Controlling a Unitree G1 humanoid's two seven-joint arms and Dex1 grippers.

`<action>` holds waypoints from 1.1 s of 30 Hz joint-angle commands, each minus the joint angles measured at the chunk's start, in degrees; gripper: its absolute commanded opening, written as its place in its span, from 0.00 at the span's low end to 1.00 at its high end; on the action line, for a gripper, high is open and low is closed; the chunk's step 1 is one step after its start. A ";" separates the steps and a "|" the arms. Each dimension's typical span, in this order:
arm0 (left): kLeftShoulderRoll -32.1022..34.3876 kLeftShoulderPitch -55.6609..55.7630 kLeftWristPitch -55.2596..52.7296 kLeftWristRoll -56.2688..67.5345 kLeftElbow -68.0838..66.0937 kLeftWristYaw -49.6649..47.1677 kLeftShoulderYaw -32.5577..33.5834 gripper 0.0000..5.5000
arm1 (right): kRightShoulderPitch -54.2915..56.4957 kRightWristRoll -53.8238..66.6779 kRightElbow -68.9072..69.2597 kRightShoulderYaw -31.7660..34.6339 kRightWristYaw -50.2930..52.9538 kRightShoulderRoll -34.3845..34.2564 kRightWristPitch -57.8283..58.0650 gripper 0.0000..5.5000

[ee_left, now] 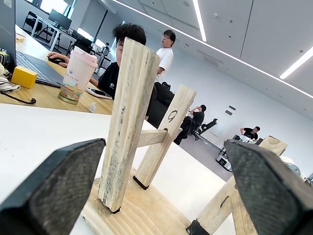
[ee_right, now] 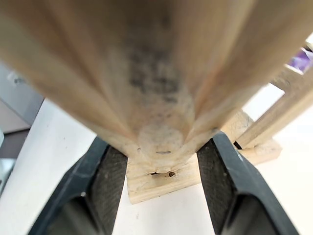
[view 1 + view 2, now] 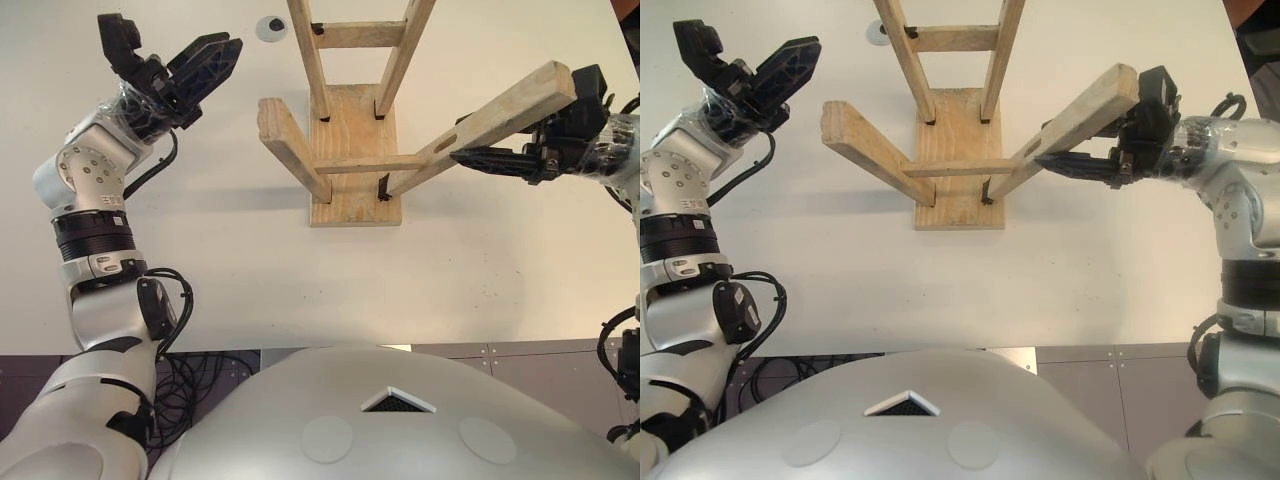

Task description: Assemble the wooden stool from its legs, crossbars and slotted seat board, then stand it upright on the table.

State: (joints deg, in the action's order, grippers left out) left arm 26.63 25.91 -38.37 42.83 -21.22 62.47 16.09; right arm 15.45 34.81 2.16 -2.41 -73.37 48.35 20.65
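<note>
Pale wooden stool legs (image 1: 124,122) stand in the slotted seat board (image 1: 146,215) on a white worktop (image 1: 39,132), beyond the left gripper's (image 1: 164,147) parted black jaws.

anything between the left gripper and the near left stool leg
Nothing visible. The open left gripper hangs left of the near left leg, with only bare table between them. The right gripper holds the near right leg.

White table (image 3: 200,260), slotted seat board (image 3: 352,205) flat on it, small round grey disc (image 3: 270,28) farther back.
</note>
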 commanded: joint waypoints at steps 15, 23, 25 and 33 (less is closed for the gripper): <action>0.76 6.01 -3.29 6.68 16.61 -6.82 3.53 0.81 | 0.68 -14.48 -1.42 -13.06 1.45 3.16 -5.17 0.37; 8.13 22.82 -11.71 1.23 39.55 -11.04 -14.16 0.81 | 0.07 -13.46 -2.27 -13.33 4.66 2.51 -4.43 0.37; 10.45 24.62 -13.84 -0.28 45.46 -9.80 -20.42 0.81 | -0.35 -13.74 -2.18 -13.53 5.47 2.53 -4.46 0.37; 13.78 29.65 -6.71 -19.26 47.28 -0.64 -49.12 0.81 | -1.66 -12.45 -1.22 -13.11 9.01 2.30 -3.14 0.37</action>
State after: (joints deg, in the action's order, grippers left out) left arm 38.46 52.95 -50.94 33.38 30.12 58.79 -24.03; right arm 18.42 33.20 3.68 -10.99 -68.90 49.83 13.04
